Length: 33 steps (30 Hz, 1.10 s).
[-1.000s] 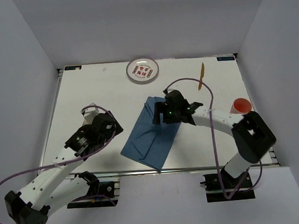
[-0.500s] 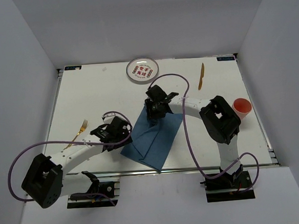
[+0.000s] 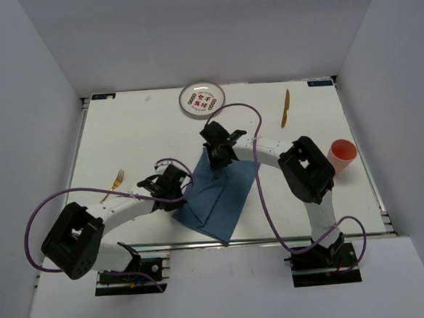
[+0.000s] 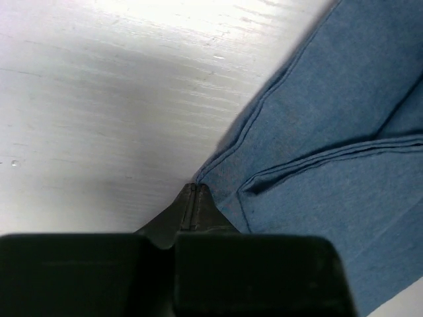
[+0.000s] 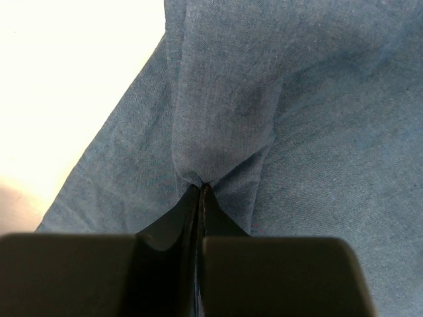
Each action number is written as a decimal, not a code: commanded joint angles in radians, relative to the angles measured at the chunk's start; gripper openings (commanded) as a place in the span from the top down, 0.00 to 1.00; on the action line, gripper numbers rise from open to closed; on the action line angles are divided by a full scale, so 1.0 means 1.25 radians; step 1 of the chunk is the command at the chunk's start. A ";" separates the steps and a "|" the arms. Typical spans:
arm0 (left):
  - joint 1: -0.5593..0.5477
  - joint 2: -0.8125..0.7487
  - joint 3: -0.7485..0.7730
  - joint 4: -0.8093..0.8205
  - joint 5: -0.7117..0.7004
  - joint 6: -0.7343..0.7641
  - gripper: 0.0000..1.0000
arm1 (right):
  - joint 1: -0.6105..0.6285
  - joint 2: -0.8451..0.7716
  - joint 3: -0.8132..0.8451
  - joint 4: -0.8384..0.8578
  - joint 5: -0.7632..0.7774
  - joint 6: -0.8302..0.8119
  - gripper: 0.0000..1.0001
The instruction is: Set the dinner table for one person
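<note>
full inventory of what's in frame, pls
table: 1, white, under everything
cloth: 1, blue, folded, near centre of table
plate: 1, white with red pattern, far edge, middle
knife: 1, gold, far right
fork: 1, gold, left side
cup: 1, red, right edge
left gripper: 1, black, shut on cloth's left edge
right gripper: 1, black, shut on cloth's far end, fabric bunched
</note>
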 commanded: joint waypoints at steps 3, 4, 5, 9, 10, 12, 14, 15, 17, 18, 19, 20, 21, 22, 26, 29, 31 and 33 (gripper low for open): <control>-0.005 -0.008 -0.008 0.019 0.010 0.013 1.00 | 0.004 -0.080 -0.019 0.045 -0.032 -0.012 1.00; -0.005 -0.012 -0.008 0.019 0.007 0.013 1.00 | 0.004 -0.109 -0.036 0.056 -0.036 -0.016 1.00; -0.005 -0.020 -0.009 0.019 0.005 0.014 1.00 | 0.000 -0.123 -0.041 0.063 -0.042 -0.017 1.00; -0.005 -0.041 -0.007 0.008 -0.006 0.014 1.00 | -0.004 -0.177 -0.049 0.051 -0.003 -0.033 1.00; -0.005 -0.050 -0.008 0.008 -0.010 0.013 1.00 | -0.012 -0.194 -0.048 0.041 0.014 -0.037 1.00; -0.005 -0.074 -0.003 0.004 -0.017 0.009 1.00 | -0.017 -0.214 -0.053 0.033 0.024 -0.042 1.00; 0.004 -0.090 0.009 -0.002 -0.026 0.008 1.00 | -0.038 -0.221 -0.054 0.008 0.042 -0.043 1.00; 0.004 -0.101 0.016 -0.009 -0.034 0.006 1.00 | -0.044 -0.233 -0.059 0.000 0.046 -0.042 1.00; 0.004 -0.110 0.032 -0.026 -0.061 0.001 1.00 | -0.065 -0.260 -0.101 -0.007 0.061 -0.039 1.00; 0.004 -0.113 0.043 -0.031 -0.067 -0.002 1.00 | -0.077 -0.298 -0.123 -0.003 0.065 -0.036 1.00; 0.004 -0.113 0.048 -0.035 -0.074 -0.003 1.00 | -0.083 -0.318 -0.147 0.007 0.065 -0.033 1.00; 0.004 -0.116 0.051 -0.042 -0.084 -0.006 1.00 | -0.100 -0.337 -0.197 0.017 0.066 -0.028 1.00; 0.004 -0.116 0.053 -0.044 -0.089 -0.010 1.00 | -0.105 -0.379 -0.220 0.018 0.070 -0.027 1.00; 0.004 -0.118 0.052 -0.043 -0.091 -0.011 1.00 | -0.111 -0.400 -0.242 0.017 0.077 -0.024 1.00; 0.004 -0.120 0.036 -0.028 -0.090 -0.021 1.00 | -0.164 -0.547 -0.377 0.029 0.089 -0.010 1.00; 0.004 -0.113 0.021 -0.018 -0.086 -0.027 1.00 | -0.186 -0.617 -0.465 0.017 0.097 0.001 1.00; 0.004 -0.109 0.014 -0.012 -0.082 -0.032 1.00 | -0.207 -0.687 -0.519 -0.003 0.102 0.004 1.00; 0.004 -0.106 0.010 -0.009 -0.085 -0.036 1.00 | -0.230 -0.756 -0.551 -0.022 0.105 0.009 1.00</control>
